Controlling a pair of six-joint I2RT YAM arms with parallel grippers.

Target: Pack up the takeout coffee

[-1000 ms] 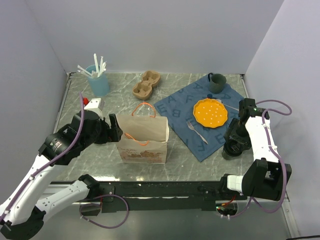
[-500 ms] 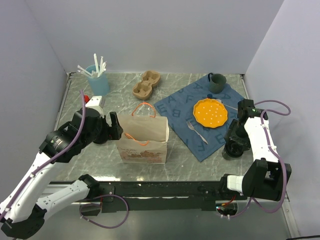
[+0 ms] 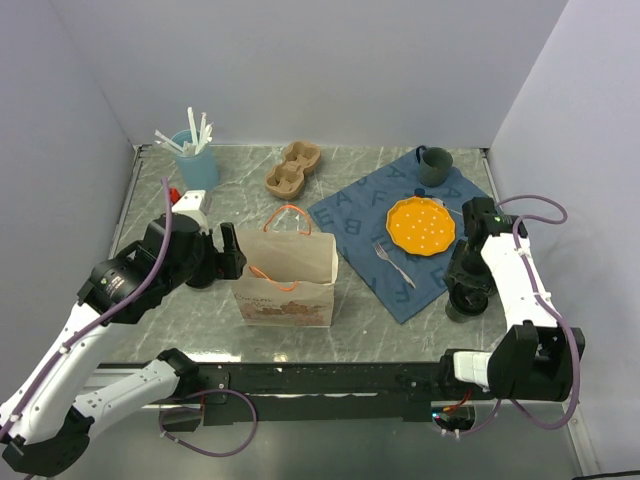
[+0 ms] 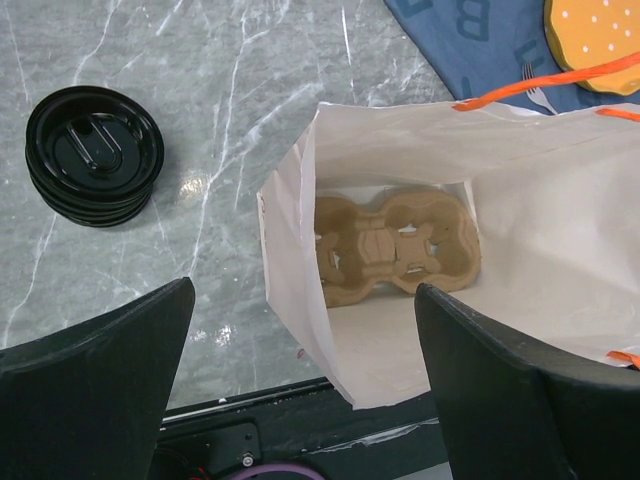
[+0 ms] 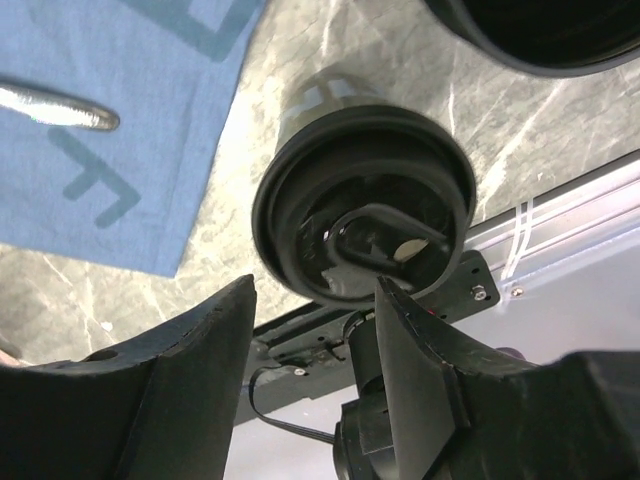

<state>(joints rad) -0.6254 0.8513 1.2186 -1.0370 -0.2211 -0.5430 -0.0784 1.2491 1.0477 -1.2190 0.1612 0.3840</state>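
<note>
Takeout coffee point(image 5: 365, 215): small dark cup, round black domed lid. Stands upright on marble table point(image 3: 370, 315), just off blue cloth point(image 5: 100, 150) corner, just beyond half-spread right gripper point(image 5: 315, 285) jaws; touching or not, cannot tell. Left gripper point(image 4: 300, 290) spread wide, empty, above paper bag point(image 4: 560, 220).

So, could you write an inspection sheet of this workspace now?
Surface: grey marble table top, no spill seen.
Job's things: small black lidded takeout cup upright beside the blue letter-print cloth; white paper bag open, brown cardboard cup carrier inside.
Clutter: orange plate, metal fork, teal mug, light-blue cup of white sticks, second cardboard carrier, stack of black lids.
Tools: left tool open above bag; right tool half open just short of cup.
Cables: purple cable along each arm.
Surroundings: pale walls.
</note>
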